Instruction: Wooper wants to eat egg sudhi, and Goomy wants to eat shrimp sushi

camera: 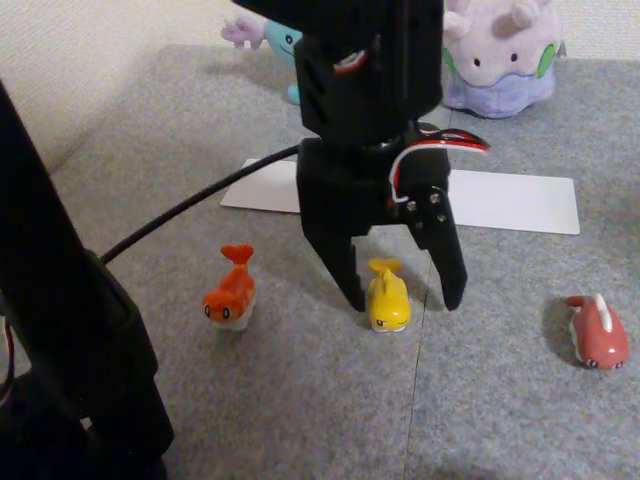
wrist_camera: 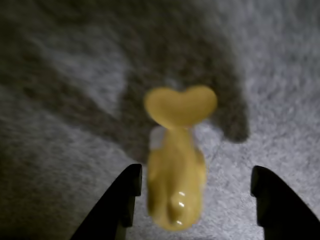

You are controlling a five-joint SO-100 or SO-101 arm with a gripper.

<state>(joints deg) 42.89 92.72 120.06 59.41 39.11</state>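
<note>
Yellow egg sushi (camera: 388, 297) sat upright on grey carpet; orange shrimp (camera: 232, 290) lay left; Wooper (camera: 275, 45) and Goomy (camera: 500, 50) behind.

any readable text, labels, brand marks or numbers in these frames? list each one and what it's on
None readable in either view.
White flat sheet on the carpet: blank.
Gripper and its black arm: no marking that can be made out.
Egg sudhi, shrimp sushi and dark-red toy: only tiny eyes, no lettering.
Wooper and Goomy: no tags or print visible.
Wrist view: too blurred to show any text.
</note>
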